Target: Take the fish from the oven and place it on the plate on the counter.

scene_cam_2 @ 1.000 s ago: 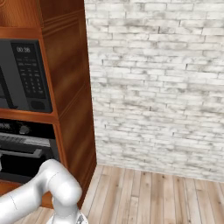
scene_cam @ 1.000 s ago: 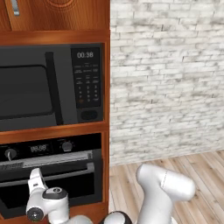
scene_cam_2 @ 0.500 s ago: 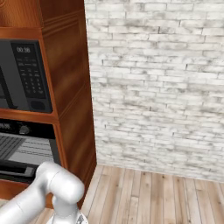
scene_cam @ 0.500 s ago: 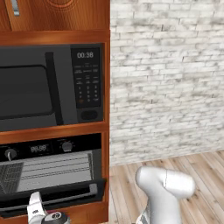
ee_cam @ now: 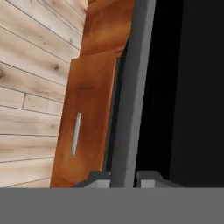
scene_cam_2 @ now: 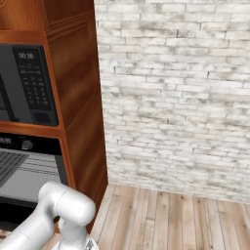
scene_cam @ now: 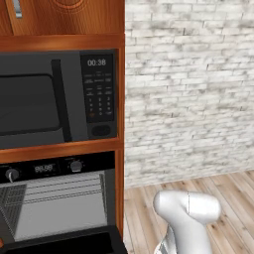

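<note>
Fish, place: by the task it lies inside the oven; I cannot tell on which rack, the pictures are not clear enough.
Fish, handling: my judgement is light, soft and a little slippery, easy to crush or tear. Better to take it across the thick middle of the body with a gentle squeeze, not at the tail.
Fish, direction: its long axis and where the head points cannot be told here. The tool's fingers should close across that axis once it is seen.
Oven: the door hangs down open, and the grey cavity with the wire racks is exposed under the knobs and display.
Tool: the tool sits at the silver bar handle of the door. The bar runs between the two fingertips, close to both, but I cannot tell if they are clenched on it or loose.
Step in hand: probably the door opening is finishing; the reach into the cavity is not yet done.
Around: the microwave is above the oven, a wooden cabinet front is just beside the door, and the plank floor is below.
</note>
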